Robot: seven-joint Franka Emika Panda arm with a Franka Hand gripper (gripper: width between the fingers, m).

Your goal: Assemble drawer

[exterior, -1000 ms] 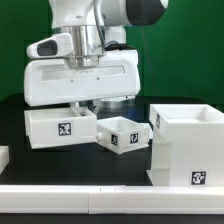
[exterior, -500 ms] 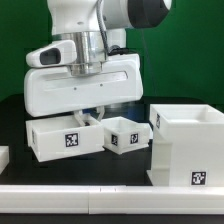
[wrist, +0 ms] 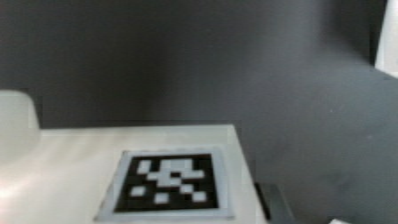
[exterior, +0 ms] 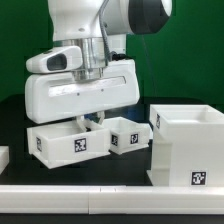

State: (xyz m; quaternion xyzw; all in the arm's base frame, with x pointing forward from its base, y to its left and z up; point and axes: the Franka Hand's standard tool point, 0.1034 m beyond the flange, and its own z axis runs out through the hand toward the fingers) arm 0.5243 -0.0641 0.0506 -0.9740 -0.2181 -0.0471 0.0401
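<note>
Vs. 0.5 s ago: left tray (exterior: 55, 140) has shifted toward the lower right of the exterior view and now sits just beside small tray (exterior: 125, 128) (contact cannot be confirmed). The arm housing leans further over. Small tray and box shell (exterior: 185, 145) are unchanged. Gripper (exterior: 90, 121) is at the left tray's right end wall, approx. frame centre. Its fingertips are masked by rim and housing, but they are clamped on the wall. All 3 parts are white plastic, open-topped, w/ a black-and-white square tag on the front face. Box shell is tallest, at frame right, on the black table (exterior: 12, 125). Wrist view shows a tagged white panel (wrist: 71, 150), close-up and blurred.
</note>
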